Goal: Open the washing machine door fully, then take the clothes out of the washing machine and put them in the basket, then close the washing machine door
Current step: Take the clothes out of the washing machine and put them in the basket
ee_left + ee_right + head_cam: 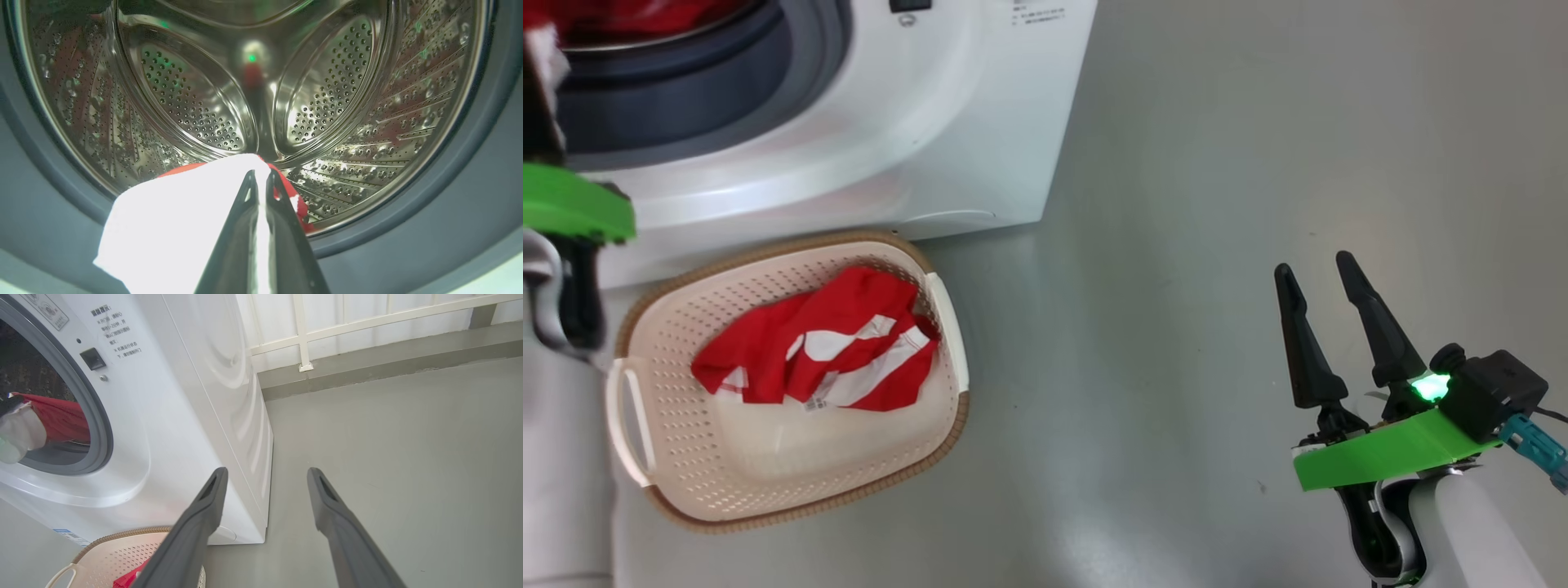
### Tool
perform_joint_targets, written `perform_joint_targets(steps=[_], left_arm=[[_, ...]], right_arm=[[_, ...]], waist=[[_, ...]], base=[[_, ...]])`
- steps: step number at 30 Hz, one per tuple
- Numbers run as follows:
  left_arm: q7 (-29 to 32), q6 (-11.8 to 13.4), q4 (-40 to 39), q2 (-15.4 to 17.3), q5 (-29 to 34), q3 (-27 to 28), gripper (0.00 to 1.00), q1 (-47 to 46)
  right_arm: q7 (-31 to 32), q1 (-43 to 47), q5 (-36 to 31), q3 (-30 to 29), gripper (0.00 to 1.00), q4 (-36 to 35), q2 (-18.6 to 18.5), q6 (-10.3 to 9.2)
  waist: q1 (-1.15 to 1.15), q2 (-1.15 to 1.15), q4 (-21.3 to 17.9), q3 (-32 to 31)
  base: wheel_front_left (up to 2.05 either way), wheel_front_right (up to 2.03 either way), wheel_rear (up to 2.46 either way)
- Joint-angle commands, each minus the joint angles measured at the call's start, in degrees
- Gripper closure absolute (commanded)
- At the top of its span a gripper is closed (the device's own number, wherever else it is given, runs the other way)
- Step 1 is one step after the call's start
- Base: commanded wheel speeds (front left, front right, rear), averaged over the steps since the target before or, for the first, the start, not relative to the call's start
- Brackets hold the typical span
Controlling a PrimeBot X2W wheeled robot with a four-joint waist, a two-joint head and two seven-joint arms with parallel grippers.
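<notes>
Head view: your basket (768, 482) sits just in front of the washer (915, 122) with a red garment (833, 351) inside. Your right gripper (1313, 263) hangs open, right of the washer.
Left wrist: your left gripper (260, 172) is clamped on a white cloth (175, 220) at the washer's drum mouth.
Right wrist: the fingers are spread beside the washer.

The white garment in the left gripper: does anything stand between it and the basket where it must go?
Nothing visible does. The left gripper holds the white garment at the drum's mouth; the basket stands open on the floor below, with one red striped garment in it. The right gripper is far aside.
</notes>
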Motion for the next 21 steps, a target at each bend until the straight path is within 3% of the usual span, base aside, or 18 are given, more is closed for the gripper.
perform_joint_targets(steps=[1, 8, 21], left_arm=[[-0.3, -0.3, -2.8, 1.9, -0.8, 2.0, 1.0, 2.1], [-0.3, -0.4, -13.6, -2.0, -1.9, 3.3, 1.0, 10.5], [-0.3, -0.4, -33.4, -5.1, -2.7, 2.8, 1.0, 22.0]], right_arm=[[-0.4, 1.2, -0.5, 1.1, 0.0, -1.2, -0.1, 0.43], [-0.4, 2.3, -0.8, 0.8, 0.0, -1.1, -0.1, 0.43], [-0.4, 2.9, -1.3, 0.6, 0.0, -0.9, -0.1, 0.43]], waist=[[0.0, 0.0, 0.9, -0.9], [0.0, 0.0, 2.0, -2.4], [0.0, 0.0, 3.6, -3.3]], base=[[0.0, 0.0, 0.0], [0.0, 0.0, 0.0], [0.0, 0.0, 0.0]])
